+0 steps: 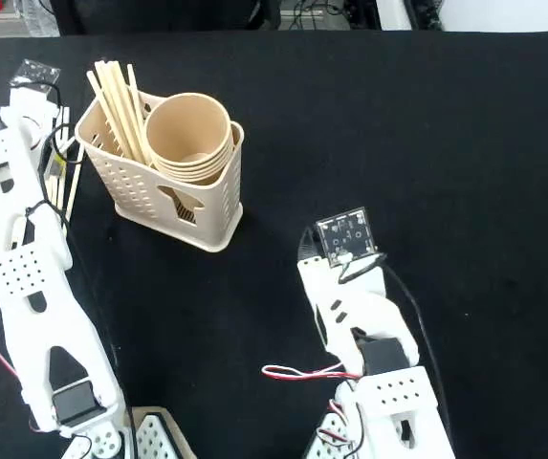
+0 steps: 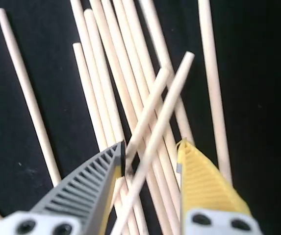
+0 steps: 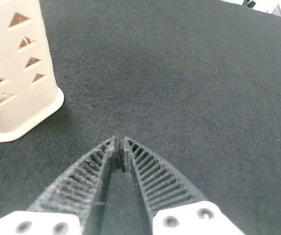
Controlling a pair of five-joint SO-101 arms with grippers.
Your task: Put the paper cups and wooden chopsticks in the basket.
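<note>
Your left claw (image 2: 151,147) hangs over the loose pale wooden chopsticks (image 2: 125,88) scattered on the black cloth surface (image 1: 427,143). Its grey and yellow fingers are spread apart, and two crossed sticks run up between them. In the high view that pile lies just beside your left arm, close to the cream perforated plastic basket (image 1: 173,191), which holds a stack of tan paper cups (image 1: 189,134) and a leaning bundle of wooden chopsticks (image 1: 119,100). Your right claw (image 3: 116,147) has its tips pressed together on nothing, low over bare cloth near the basket's base corner
</note>
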